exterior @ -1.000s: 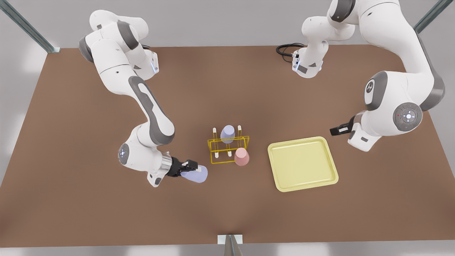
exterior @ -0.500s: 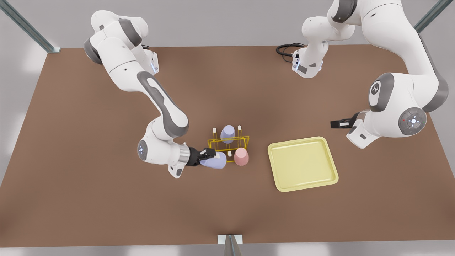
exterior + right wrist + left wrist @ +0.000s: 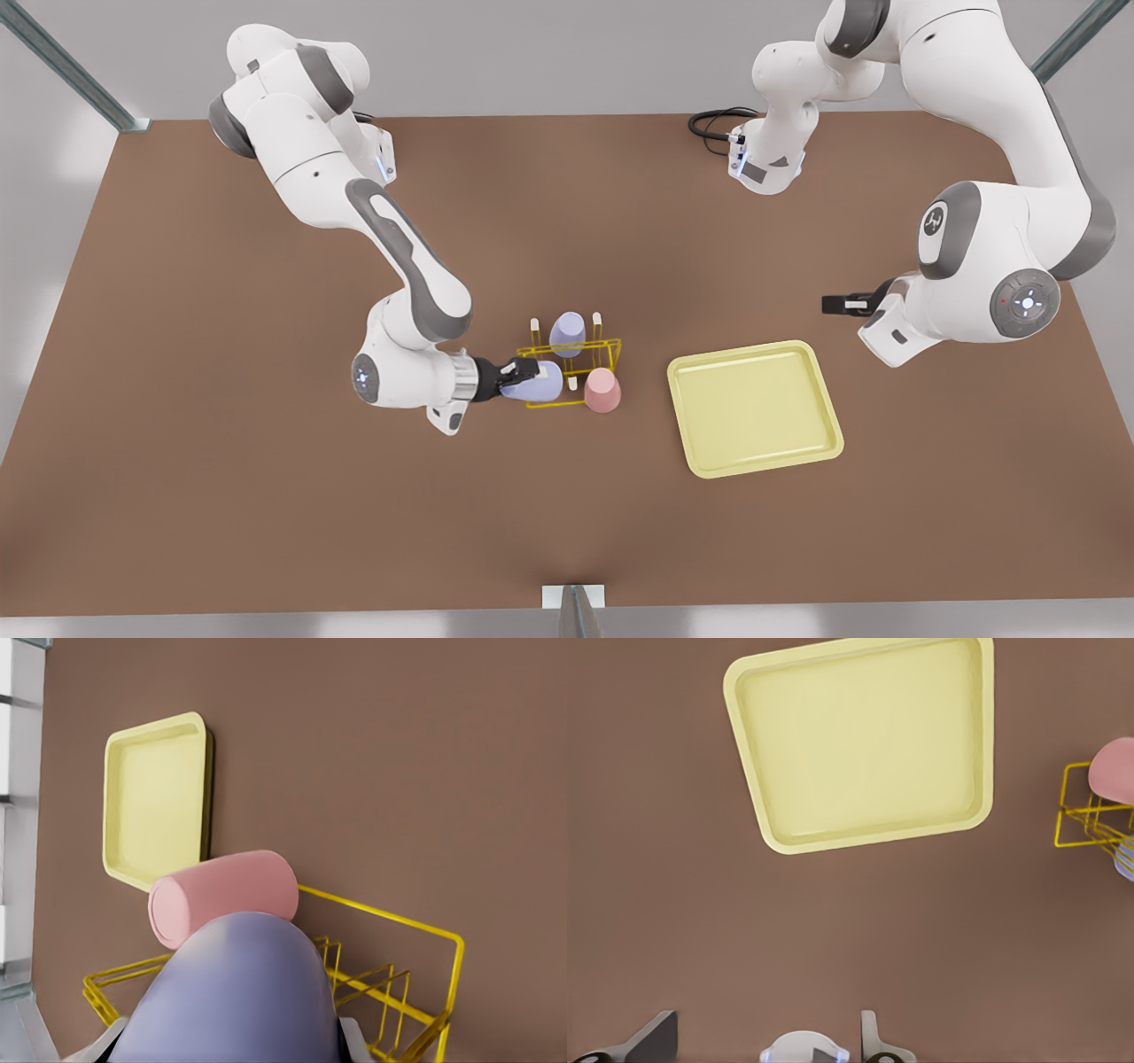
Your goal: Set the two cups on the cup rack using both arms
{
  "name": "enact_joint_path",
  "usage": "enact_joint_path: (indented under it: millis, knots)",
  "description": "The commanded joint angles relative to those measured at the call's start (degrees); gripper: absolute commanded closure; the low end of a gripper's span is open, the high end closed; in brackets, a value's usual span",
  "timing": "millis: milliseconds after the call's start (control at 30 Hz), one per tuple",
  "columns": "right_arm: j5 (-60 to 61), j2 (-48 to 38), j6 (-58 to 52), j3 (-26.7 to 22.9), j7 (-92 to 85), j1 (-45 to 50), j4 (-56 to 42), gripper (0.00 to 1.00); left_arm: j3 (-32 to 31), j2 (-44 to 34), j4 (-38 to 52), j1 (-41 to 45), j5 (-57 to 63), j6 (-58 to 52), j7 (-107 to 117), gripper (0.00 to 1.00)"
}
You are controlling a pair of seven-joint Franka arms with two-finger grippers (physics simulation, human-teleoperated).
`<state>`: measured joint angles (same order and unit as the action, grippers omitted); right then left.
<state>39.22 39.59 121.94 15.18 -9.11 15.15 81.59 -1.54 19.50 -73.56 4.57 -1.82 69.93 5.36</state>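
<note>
Three cups in sight, two lavender, one pink. The right gripper (image 3: 523, 372), on the arm at the front view's left, is clamped on the held lavender cup (image 3: 537, 384), a finger on each side of it. The cup lies tipped on its side and points away from the wrist, over the near corner of the cup rack (image 3: 532, 354). From the right wrist view this cup (image 3: 235, 992) bulks large right in front of the camera, with the rack's yellow wires (image 3: 390, 919) just beyond and under it.

The pink cup (image 3: 602, 390) is just past the held cup's far end, at the next corner of the rack. In the right wrist view it (image 3: 226, 895) touches the rack's frame; whether a peg is inside it I cannot tell. The second lavender cup (image 3: 567, 332) stands on the rack's far row, between two white-tipped pegs, near the gripper.

The left gripper (image 3: 842, 304) hangs well apart from the rack at the front view's right, arm waiting. Its fingers (image 3: 656, 1038) are spread wide with nothing between them. The pale yellow tray (image 3: 753, 408) lies on the brown table (image 3: 266, 496) between this gripper and the rack; the left wrist view shows the tray (image 3: 859, 735) ahead and the rack's edge (image 3: 1060, 811) off to one side.
</note>
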Motion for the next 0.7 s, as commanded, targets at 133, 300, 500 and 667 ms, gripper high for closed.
enact_joint_path:
  millis: [133, 300, 500, 667]
  knots:
    - [-0.28, 0.05, -0.57, 0.02, 0.59, -0.12, -0.03, 0.0, -0.05, -0.07, 0.0, 0.0, 0.06, -0.32, -3.78, 0.0]
    - [-0.37, 0.4, -0.57, 0.02, 0.67, -0.12, -0.03, 0.0, -0.05, -0.07, 0.0, 0.0, -0.02, -0.32, -3.78, 0.0]
    - [-8.44, -1.53, -6.61, -4.18, 1.73, -0.21, -0.38, 0.0, -0.05, -0.07, 0.0, 0.09, -0.02, -0.41, -3.78, 0.0]
    - [-42.83, -12.69, -29.48, -16.59, 10.34, -5.47, -4.51, 0.0, -0.05, -0.07, 0.0, 0.09, 0.06, -0.5, -3.78, 0.0]
